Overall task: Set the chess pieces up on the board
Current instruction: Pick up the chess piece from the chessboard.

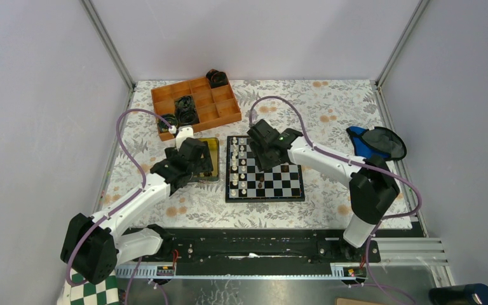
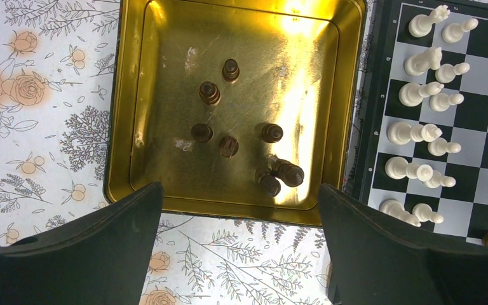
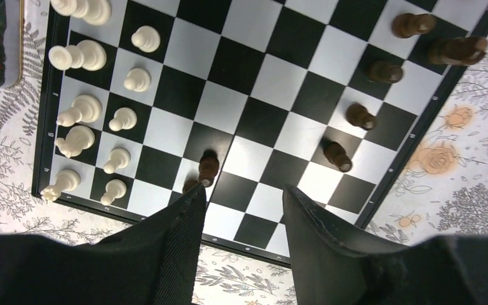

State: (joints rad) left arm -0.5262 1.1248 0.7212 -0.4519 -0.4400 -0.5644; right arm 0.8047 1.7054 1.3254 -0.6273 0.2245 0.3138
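The board [image 1: 273,181] lies mid-table. White pieces [image 3: 79,56] fill its two left columns in the right wrist view. Several dark pieces [image 3: 360,116] stand near its right edge, and two dark pieces stand by my right gripper's left fingertip. My right gripper [image 3: 244,189] hovers open and empty over the board [image 3: 273,82]. My left gripper [image 2: 239,190] is open and empty at the near rim of a gold tin [image 2: 133,95]. The tin holds several dark pieces [image 2: 209,93], all of them standing. The board's white pieces also show in the left wrist view [image 2: 413,93].
An orange divided tray [image 1: 210,113] with black coiled objects stands at the back left. A blue and black object [image 1: 376,142] lies at the right. The gold tin [image 1: 211,147] sits just left of the board. A green-and-white checkered sheet [image 1: 92,293] shows at the bottom left.
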